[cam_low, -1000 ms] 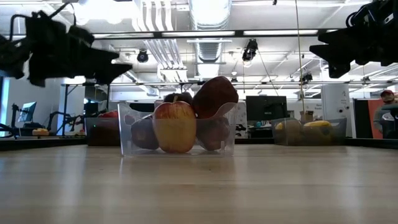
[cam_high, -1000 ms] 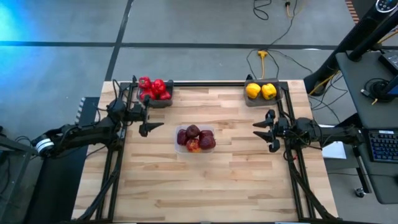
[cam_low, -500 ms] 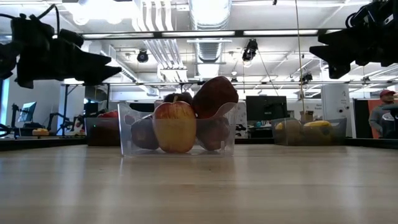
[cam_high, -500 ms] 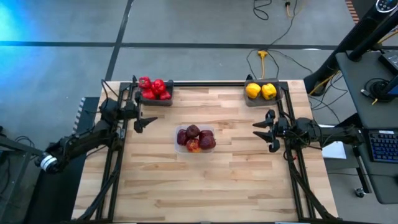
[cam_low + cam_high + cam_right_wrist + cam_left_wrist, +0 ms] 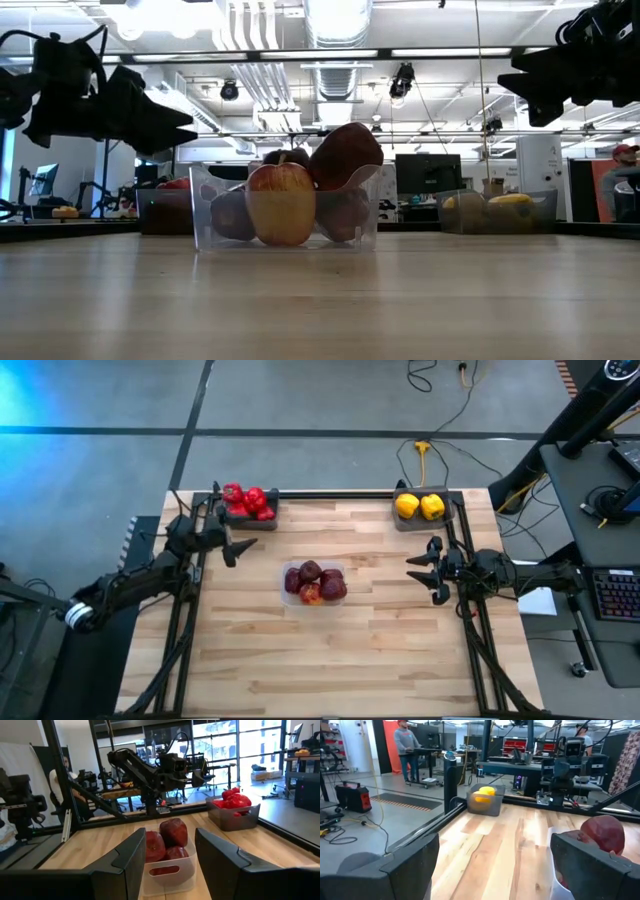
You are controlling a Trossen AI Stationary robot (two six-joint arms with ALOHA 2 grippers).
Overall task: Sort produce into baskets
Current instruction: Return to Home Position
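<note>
left pincer [image 5: 230,547] hovers over the bench [image 5: 330,660] at its left edge, just beside the left tray [image 5: 252,524]. Its fingers are spread wide with nothing between them. right pincer [image 5: 415,569] hangs by the right edge, pointing toward mid-bench, fingers also apart and empty.

red peppers [image 5: 248,502] are piled in the left tray at the far left corner. Two yellow peppers [image 5: 420,506] sit side by side in the right tray [image 5: 422,525] at the far right corner. apples [image 5: 314,582] are heaped in the clear tub [image 5: 287,600] mid-bench, between the two pincers and well apart from both. In the low view the top apple [image 5: 345,155] pokes above the tub rim.
</note>
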